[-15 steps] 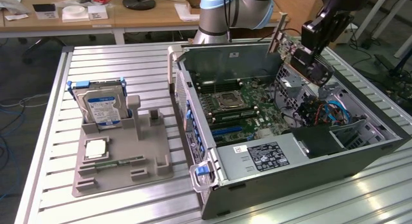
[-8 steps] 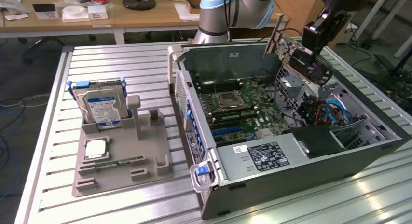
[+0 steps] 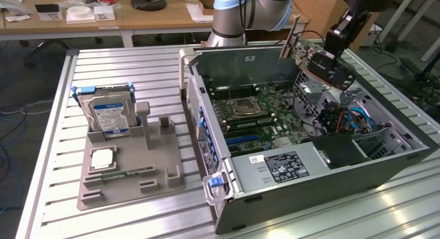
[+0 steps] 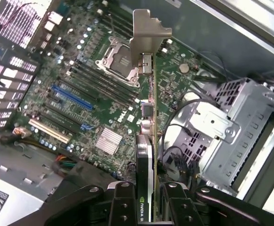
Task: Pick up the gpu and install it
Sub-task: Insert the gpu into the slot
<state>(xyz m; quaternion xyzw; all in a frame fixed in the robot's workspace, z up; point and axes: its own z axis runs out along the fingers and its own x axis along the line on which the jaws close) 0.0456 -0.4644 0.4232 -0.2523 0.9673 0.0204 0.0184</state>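
Observation:
The gpu (image 3: 312,56) hangs tilted in the air over the back right of the open computer case (image 3: 206,120), its pale metal bracket (image 3: 290,39) pointing up and toward the exterior view's left. My gripper (image 3: 331,52) is shut on the card's black end. In the wrist view the gpu (image 4: 149,141) shows edge-on, its bracket (image 4: 149,33) far from the camera, clamped between my gripper (image 4: 149,209) fingers (image 4: 123,207). Below it lies the green motherboard (image 4: 90,84) with a blue slot (image 4: 71,96). The card is well above the board and touches nothing.
A silver drive cage (image 4: 221,132) with loose cables stands beside the card's path. A power supply (image 3: 282,167) fills the case's near corner. At the exterior view's left, a grey fixture (image 3: 127,172) holds an upright hard drive (image 3: 106,113).

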